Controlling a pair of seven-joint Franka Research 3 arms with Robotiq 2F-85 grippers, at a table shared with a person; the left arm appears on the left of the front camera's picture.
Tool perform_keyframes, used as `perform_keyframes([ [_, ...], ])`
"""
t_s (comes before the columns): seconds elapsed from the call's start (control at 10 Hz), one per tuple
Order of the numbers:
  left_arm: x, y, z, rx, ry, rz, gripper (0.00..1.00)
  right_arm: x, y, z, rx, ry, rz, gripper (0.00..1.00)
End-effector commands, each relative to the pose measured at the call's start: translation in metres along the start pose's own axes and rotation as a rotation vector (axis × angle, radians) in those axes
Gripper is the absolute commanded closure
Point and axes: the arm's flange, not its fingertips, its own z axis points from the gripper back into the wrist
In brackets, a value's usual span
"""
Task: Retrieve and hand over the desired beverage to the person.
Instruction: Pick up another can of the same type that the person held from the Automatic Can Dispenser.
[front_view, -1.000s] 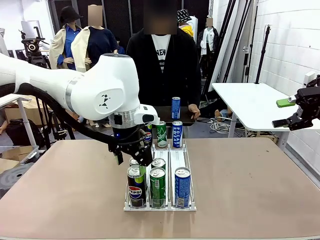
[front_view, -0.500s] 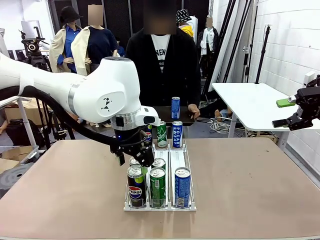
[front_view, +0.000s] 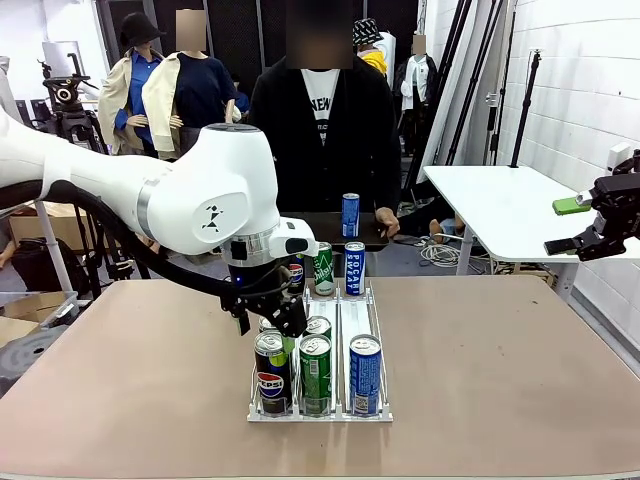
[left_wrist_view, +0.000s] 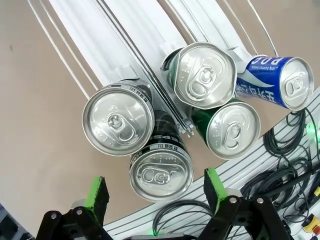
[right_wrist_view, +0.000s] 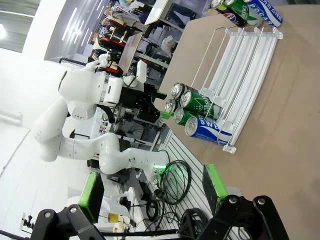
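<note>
Left fingers: green pads (left_wrist_view: 96, 192) apart, nothing gripped; black Pepsi can (left_wrist_view: 161, 172) lies between and beyond them.
Left gripper (front_view: 265, 312): has eased lower over the white wire can rack (front_view: 357, 312), left lane.
Meaning: grasp likely next; handover not begun.
Right gripper (front_view: 562, 226): jaws wide, empty, far right.
Person in black jacket (front_view: 325, 120): across the table.

I count one white wire rack (front_view: 352, 312) with three lanes, on one brown table (front_view: 500, 370). The rack carries five cans in all. Five stand at its 6 o'clock end: two near black cans (left_wrist_view: 118, 120), two near green cans (left_wrist_view: 205, 75) and one near blue Pocari can (left_wrist_view: 272, 82). Three stand just beyond its 12 o'clock end: one far Pepsi can (front_view: 296, 275), one far green can (front_view: 322, 268) and one far Pocari can (front_view: 354, 268). That makes three black, three green and two blue. One lone blue can (front_view: 351, 215) stands beyond the rack at 12 o'clock, on a dark surface (front_view: 372, 232). One person (front_view: 320, 130) faces me there.
</note>
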Motion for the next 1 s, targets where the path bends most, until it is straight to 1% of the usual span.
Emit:
perform_keyframes([
  [0.0,-0.002,0.001,-0.008,0.012,-0.013,0.022,0.00,-0.005,0.000,-0.001,0.006,0.003,0.003,0.00],
  [0.5,-0.003,0.001,-0.025,0.001,-0.001,0.024,0.00,-0.005,0.000,-0.001,0.006,0.003,0.003,0.00],
  [0.9,0.002,0.001,-0.029,-0.005,-0.026,0.030,0.00,-0.005,0.000,-0.001,0.006,0.003,0.003,0.00],
])
